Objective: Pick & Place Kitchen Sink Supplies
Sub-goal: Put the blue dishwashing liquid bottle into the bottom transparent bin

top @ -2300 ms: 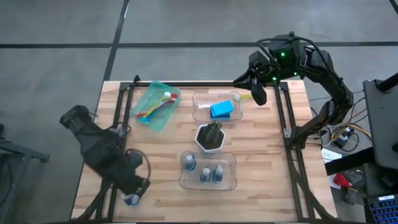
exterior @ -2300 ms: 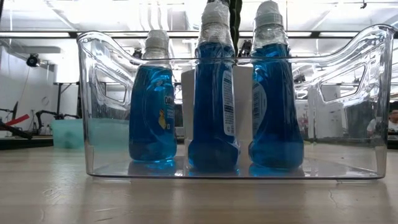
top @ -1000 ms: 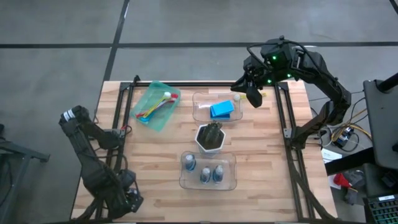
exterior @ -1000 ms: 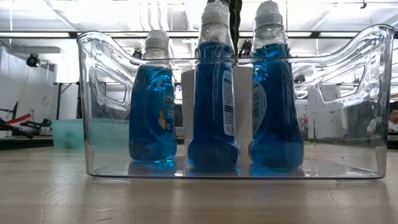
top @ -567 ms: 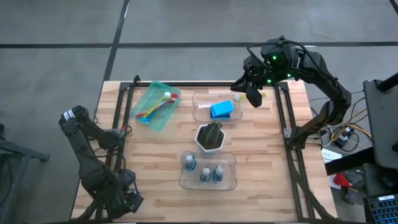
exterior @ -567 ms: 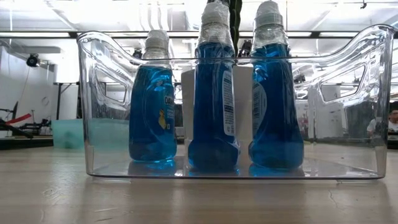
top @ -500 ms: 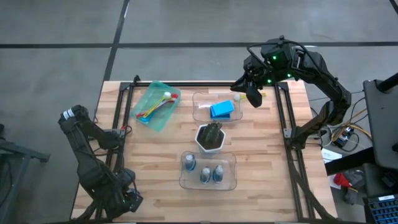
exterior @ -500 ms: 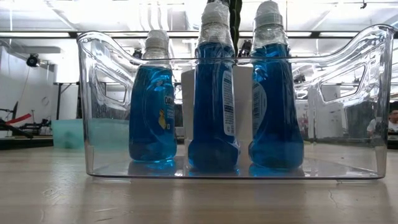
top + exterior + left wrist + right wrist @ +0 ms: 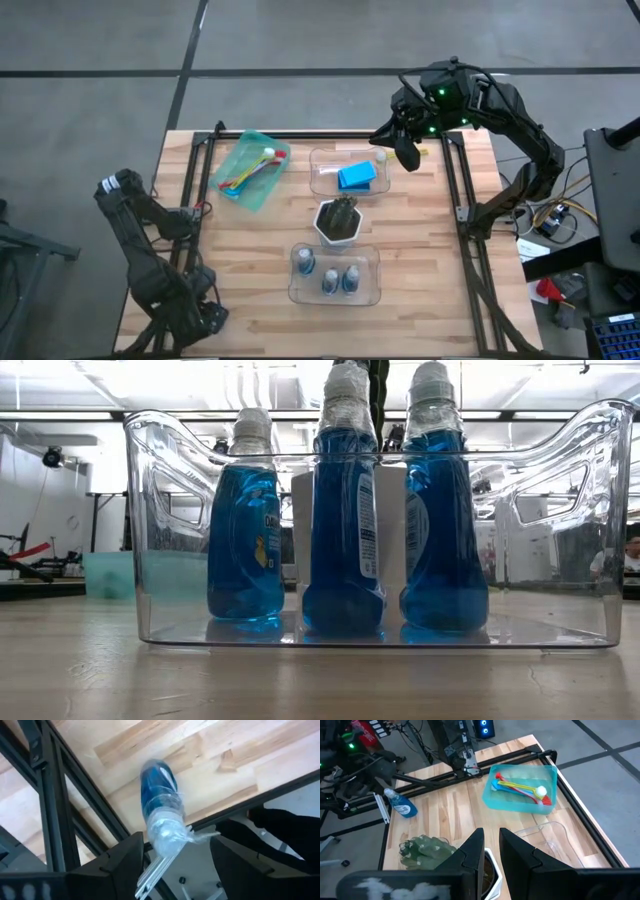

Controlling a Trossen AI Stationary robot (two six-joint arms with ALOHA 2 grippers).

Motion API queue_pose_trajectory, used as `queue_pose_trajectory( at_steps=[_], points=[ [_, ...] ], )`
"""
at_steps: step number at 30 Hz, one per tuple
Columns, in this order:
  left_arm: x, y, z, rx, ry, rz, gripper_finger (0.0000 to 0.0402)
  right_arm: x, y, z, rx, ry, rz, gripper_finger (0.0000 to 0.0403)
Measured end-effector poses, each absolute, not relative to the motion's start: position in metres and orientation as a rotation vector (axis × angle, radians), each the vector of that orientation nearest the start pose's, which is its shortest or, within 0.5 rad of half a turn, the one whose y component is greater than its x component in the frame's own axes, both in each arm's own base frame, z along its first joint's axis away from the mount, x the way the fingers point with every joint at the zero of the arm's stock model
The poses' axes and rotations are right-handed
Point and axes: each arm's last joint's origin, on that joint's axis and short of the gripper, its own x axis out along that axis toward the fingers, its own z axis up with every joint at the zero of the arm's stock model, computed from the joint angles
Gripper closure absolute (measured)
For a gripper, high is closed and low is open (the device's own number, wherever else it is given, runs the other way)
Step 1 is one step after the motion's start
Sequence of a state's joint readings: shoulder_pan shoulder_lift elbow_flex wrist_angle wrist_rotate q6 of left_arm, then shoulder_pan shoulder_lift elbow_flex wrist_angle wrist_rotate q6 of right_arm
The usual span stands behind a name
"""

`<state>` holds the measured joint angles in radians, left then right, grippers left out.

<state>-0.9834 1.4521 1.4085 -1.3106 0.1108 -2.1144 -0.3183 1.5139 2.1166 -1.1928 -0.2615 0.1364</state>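
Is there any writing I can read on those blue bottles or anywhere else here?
Left bottle: a label with white letters and a small yellow picture, cut off by the bin wall, not readable.
Middle bottle: a white label with a barcode and fine print, too small to read.
Right bottle: a white label edge, turned away, unreadable.
Clear bin: no writing.
No other readable text shows.

My counter [image 9: 260, 250] is pale planked wood, smooth and matt, framed by matt black metal rails [image 9: 452, 190]. The clear glossy plastic bin [image 9: 170, 510] at the low view's centre holds shiny clear plastic bottles of blue liquid [image 9: 344, 530]. The translucent green plastic tray [image 9: 525, 802] looks smooth.
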Motion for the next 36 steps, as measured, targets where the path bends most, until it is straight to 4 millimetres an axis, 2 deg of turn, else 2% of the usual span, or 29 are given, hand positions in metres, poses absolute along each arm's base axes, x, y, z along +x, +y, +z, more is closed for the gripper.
queue_pose_trajectory(
  at_steps=[12, 15, 22, 28, 36],
  points=[
    [0.144, -0.223, 0.289, -1.098, 1.499, 0.653, 0.0151, 0.242, -0.072, 0.502, 0.304, 0.561, -0.094, 0.0346],
    [0.144, -0.225, 0.284, -1.113, 1.544, 0.643, 0.0153, 0.242, -0.072, 0.502, 0.303, 0.56, -0.094, 0.0346],
    [0.143, -0.226, 0.28, -1.114, 1.566, 0.645, 0.0166, 0.242, -0.072, 0.502, 0.303, 0.56, -0.094, 0.0346],
    [0.145, -0.228, 0.281, -1.132, 1.563, 0.617, 0.02, 0.242, -0.072, 0.502, 0.303, 0.56, -0.094, 0.0346],
    [0.146, -0.229, 0.286, -1.143, 1.555, 0.6, 0.0276, 0.242, -0.072, 0.502, 0.303, 0.561, -0.094, 0.0346]
  ],
)
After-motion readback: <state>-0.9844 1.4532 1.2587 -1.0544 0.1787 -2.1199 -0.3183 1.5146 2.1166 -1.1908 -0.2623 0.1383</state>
